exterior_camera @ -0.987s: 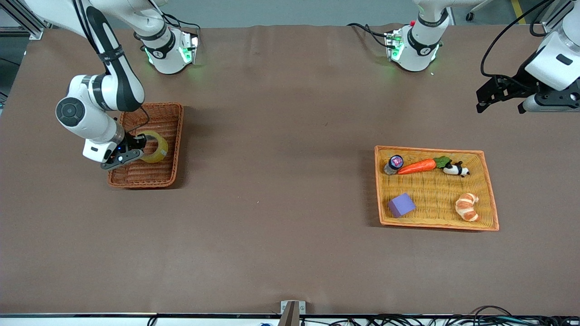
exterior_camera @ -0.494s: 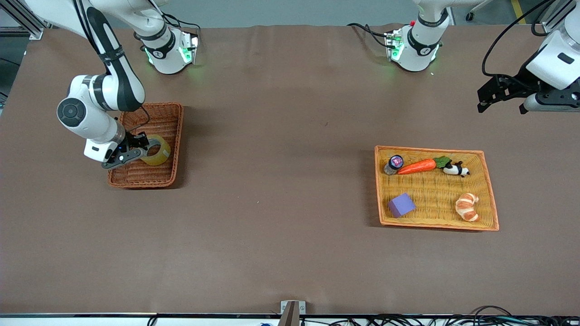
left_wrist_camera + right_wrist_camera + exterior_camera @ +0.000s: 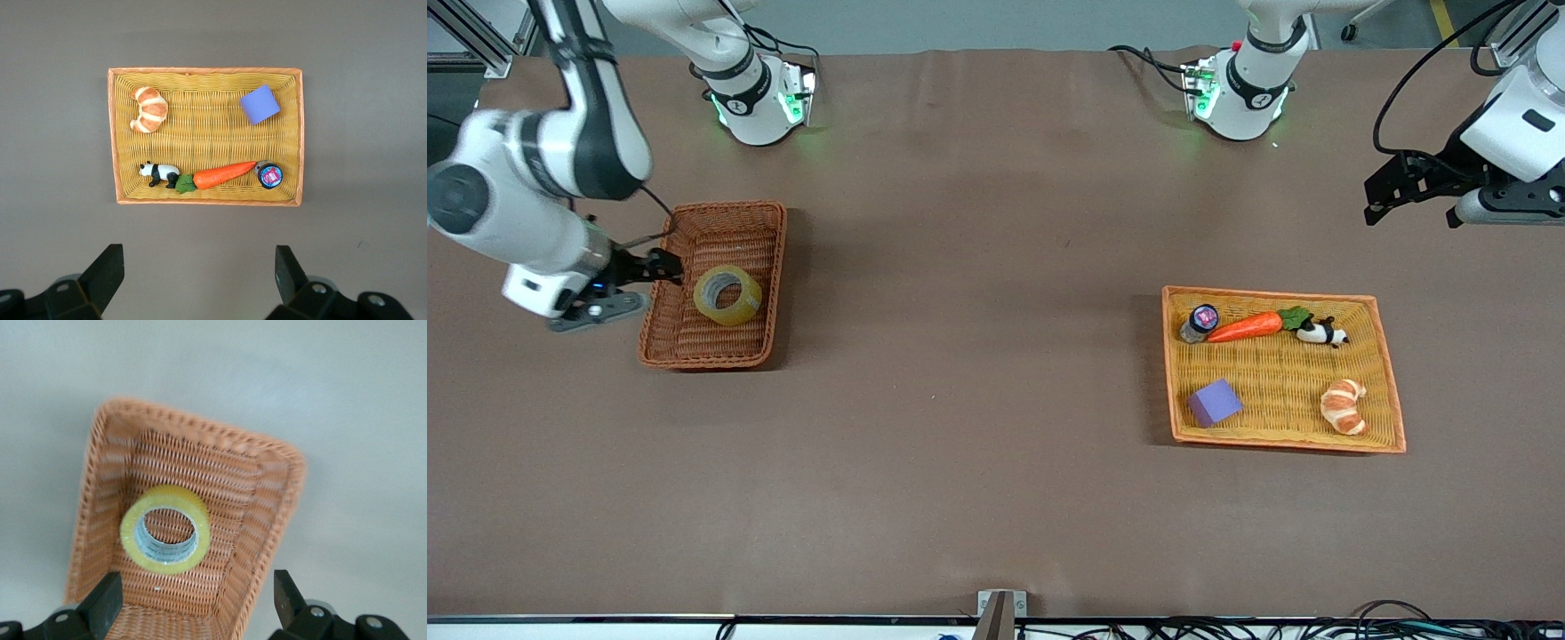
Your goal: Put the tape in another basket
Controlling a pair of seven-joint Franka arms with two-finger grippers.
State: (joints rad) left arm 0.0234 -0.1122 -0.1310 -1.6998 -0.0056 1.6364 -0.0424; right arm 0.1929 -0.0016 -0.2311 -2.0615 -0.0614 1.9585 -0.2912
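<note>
Fingers spread on both grippers: right gripper (image 3: 665, 267) by the brown basket (image 3: 769, 267), where one tape (image 3: 727, 296) is seen; left gripper (image 3: 1376, 194) waits at the table's edge.

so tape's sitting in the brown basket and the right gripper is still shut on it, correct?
Not quite. The tape does lie in the brown basket, but the right gripper is open and clear of it, over the basket's rim at the right arm's end of the table. The front view shows the gap; the right wrist view shows the tape lying free.
</note>
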